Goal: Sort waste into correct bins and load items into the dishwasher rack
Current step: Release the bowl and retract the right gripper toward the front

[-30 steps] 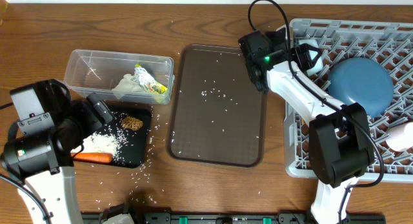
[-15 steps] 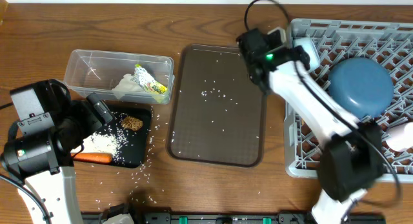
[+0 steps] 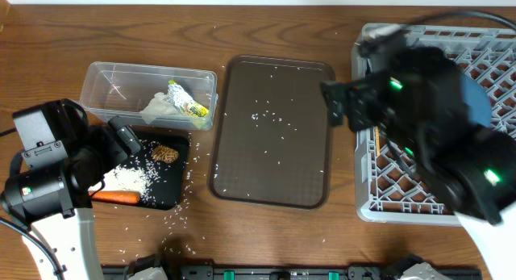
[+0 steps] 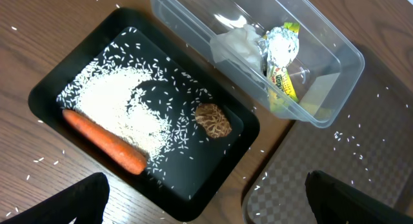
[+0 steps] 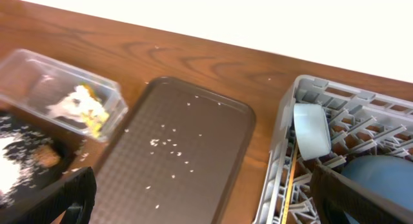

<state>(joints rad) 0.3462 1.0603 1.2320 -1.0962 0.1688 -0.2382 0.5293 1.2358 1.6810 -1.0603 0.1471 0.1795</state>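
Left hand (image 4: pixel 206 208): fingers spread wide with nothing between them, hanging above the near edge of the black tray (image 4: pixel 222 179). In the tray below, the carrot (image 4: pixel 103 141) lies along a heap of rice (image 4: pixel 119 98). The lump (image 4: pixel 213 119) sits a little apart, toward the tub side. We take this tray for the food bin. Just beside its far edge, the tub (image 4: pixel 339 59) holds the tissue (image 4: pixel 235 43) and the wrapper (image 4: pixel 281 66), so dry rubbish is kept apart from food.

Right hand (image 5: pixel 206 204): likewise spread and empty, facing the brown tray (image 5: pixel 129 179) and the rack (image 5: pixel 282 140) from above. Its arm is blurred in the overhead view. The brown tray carries only scattered grains. In the rack, a pale cup (image 5: pixel 312 128) leans among the pegs at the corner, with the dish (image 5: pixel 381 179) near it. We judge the pegs prop only the cup on edge.

Stray grains (image 3: pixel 179 217) on the tabletop (image 3: pixel 48 38) by the black tray are not yet binned. Otherwise the sorting looks nearly done.
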